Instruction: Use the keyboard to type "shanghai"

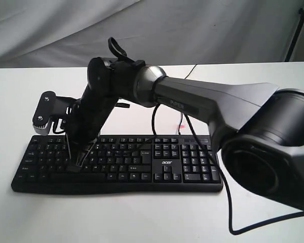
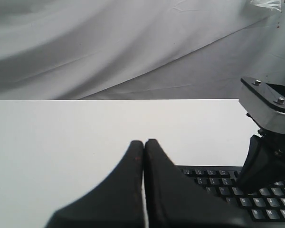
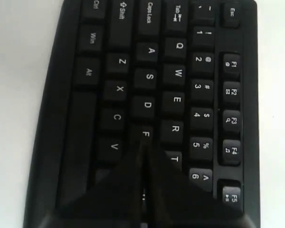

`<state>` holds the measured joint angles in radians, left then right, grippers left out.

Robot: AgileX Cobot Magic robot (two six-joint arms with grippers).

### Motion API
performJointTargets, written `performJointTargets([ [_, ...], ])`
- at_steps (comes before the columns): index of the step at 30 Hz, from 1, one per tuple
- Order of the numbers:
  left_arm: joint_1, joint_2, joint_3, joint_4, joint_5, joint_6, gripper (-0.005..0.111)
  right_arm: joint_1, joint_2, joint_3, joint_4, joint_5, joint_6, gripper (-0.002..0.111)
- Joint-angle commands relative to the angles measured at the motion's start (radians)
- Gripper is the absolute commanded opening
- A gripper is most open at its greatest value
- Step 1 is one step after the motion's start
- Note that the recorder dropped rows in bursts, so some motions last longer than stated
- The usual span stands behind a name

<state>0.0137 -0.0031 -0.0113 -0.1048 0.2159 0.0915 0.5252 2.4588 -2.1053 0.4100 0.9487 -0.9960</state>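
**Keyboard, one.** Wide, flat black plastic keyboard (image 1: 126, 169) with number pad, white legends and a small white "acer" logo. It lies flat on the white table (image 1: 142, 217).

**Arms in the exterior view, one.** Large grey-and-black right arm (image 1: 213, 101). It enters from the keyboard's right, passes over its right half, and the forearm bends steeply down over the left letter block.

**Right gripper (image 1: 77, 164), one.** Black fingers are pressed together into a single point, tip down on the letter keys left of the keyboard's middle.

**Grey metal block (image 1: 43, 112) with screw heads, one.** It sits at the right arm's wrist, above the keyboard's rear left corner.

**Black cable (image 1: 228, 207), one counted.** It trails over the table just right of the keyboard.

**Creased grey cloth backdrop (image 1: 202, 30), one.** It hangs behind the table.

**Right wrist view only.** The key legends are readable. The closed right gripper (image 3: 143, 145) meets the home row just past F and hides the next key.

**Left wrist view only.** The left gripper (image 2: 143, 142) has its fingers closed flush together. It is over bare table beside a corner of the keyboard, and the exterior view does not show it.
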Motion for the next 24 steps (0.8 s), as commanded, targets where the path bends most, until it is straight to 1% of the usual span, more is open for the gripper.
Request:
performJointTargets([
  [1, -0.004, 0.003, 0.001, -0.004, -0.003, -0.001, 0.001, -0.008, -0.015, -0.001, -0.013, 0.016, 0.010, 0.000],
  [4, -0.004, 0.003, 0.001, -0.004, -0.003, -0.001, 0.001, -0.008, -0.040, 0.035, -0.024, 0.005, 0.010, 0.000],
  [8, -0.004, 0.003, 0.001, -0.004, -0.003, -0.001, 0.001, -0.015, -0.119, 0.200, -0.030, -0.127, 0.003, 0.000],
  [11, -0.004, 0.003, 0.001, -0.004, -0.003, -0.001, 0.001, -0.016, -0.168, 0.304, 0.009, -0.226, -0.028, 0.000],
  [15, -0.004, 0.003, 0.001, -0.004, -0.003, -0.001, 0.001, -0.016, -0.164, 0.308, 0.023, -0.235, -0.028, 0.000],
  [20, -0.004, 0.003, 0.001, -0.004, -0.003, -0.001, 0.001, -0.016, -0.164, 0.308, 0.109, -0.253, -0.096, 0.000],
  [24, -0.004, 0.003, 0.001, -0.004, -0.003, -0.001, 0.001, -0.016, -0.152, 0.308, 0.105, -0.254, -0.096, 0.000],
])
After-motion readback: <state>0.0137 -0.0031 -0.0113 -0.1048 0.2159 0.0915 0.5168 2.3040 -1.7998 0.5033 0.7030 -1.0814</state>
